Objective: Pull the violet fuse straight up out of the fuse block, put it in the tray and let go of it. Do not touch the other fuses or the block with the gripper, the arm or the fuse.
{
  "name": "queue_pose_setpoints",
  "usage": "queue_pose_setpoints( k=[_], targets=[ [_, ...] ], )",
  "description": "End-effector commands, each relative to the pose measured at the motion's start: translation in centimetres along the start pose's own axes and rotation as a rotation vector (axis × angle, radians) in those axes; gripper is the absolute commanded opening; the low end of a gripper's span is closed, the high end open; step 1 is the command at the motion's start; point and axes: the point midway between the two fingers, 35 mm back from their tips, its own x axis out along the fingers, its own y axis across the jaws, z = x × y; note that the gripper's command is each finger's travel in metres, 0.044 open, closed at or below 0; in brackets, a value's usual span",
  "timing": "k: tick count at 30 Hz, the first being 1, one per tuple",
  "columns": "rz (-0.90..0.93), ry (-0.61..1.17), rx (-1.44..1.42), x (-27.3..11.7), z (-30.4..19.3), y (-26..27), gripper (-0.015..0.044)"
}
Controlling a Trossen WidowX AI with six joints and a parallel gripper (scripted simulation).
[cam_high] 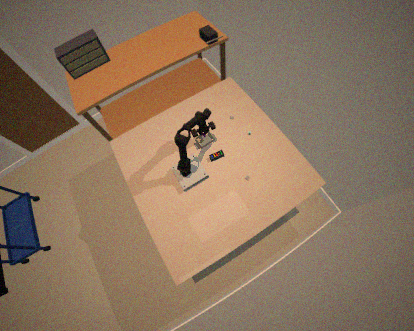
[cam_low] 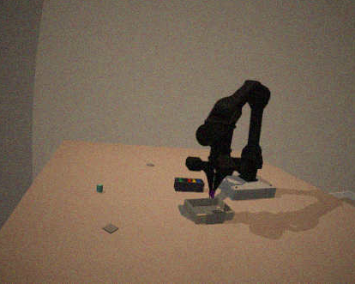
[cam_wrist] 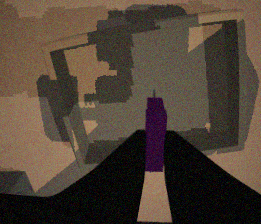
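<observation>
The gripper [cam_low: 212,190] is clamped on the violet fuse [cam_wrist: 155,133], holding it point-down just over the tray [cam_low: 193,210] near the desk's middle, beside the arm's base, close to the block [cam_low: 189,184], probably so release drops it inside.

A workshop is suggested by an orange workbench [cam_high: 141,57], a drawer cabinet [cam_high: 81,54] and a blue cart [cam_high: 19,227].

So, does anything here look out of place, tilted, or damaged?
Nothing stands out. The violet fuse sits upright in the closed jaws above the tray. The fuse block lies flat beside it, its other fuses seated. Three small bits lie loose on the table, too small to identify.
</observation>
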Motion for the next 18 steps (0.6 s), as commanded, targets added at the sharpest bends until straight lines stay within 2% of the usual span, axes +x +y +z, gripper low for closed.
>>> queue_pose_setpoints(
  k=[1, 15, 18],
  targets=[
    [0.000, 0.005, 0.003, 0.9, -0.1, 0.0, 0.0000],
    [0.000, 0.005, 0.003, 2.7, -0.1, 0.1, 0.0000],
    [0.002, 0.002, 0.000, 2.3, -0.1, 0.1, 0.0079]
  ],
)
